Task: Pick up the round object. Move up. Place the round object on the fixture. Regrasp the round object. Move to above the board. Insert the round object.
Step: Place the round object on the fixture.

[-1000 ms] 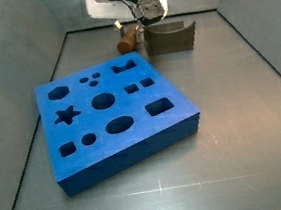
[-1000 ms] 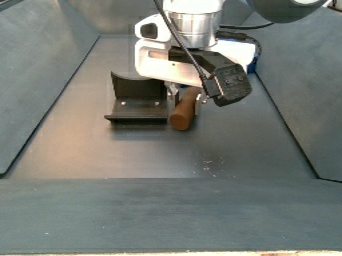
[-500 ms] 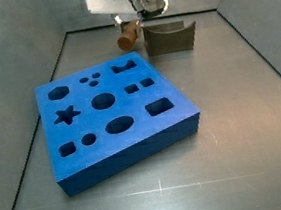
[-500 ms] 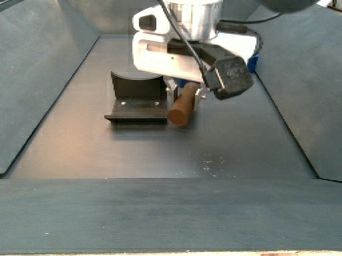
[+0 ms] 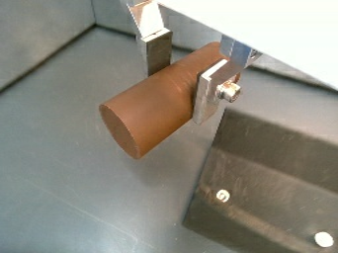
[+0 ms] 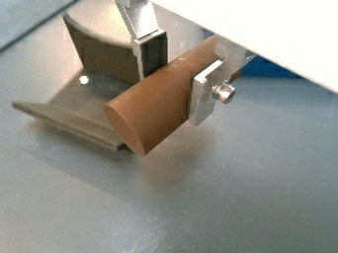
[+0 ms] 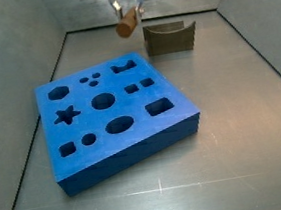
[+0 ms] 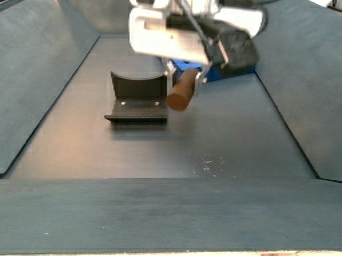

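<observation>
Grey worktop [image 7: 231, 142] carries the blue board [image 7: 116, 121], its cutouts all unfilled, with the fixture [image 7: 170, 37] at about 1 o'clock from it, its notch bare. Higher than a second ago, the claw [image 5: 185, 65] grips the round object [image 5: 161, 105] aloft beside the fixture. Its upper body is cropped in both side views.

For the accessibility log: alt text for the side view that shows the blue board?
The gripper holds the round object in the air near the back of the enclosure, beside the dark fixture. The blue board, with its shaped cutouts all empty, lies on the floor in front.
</observation>
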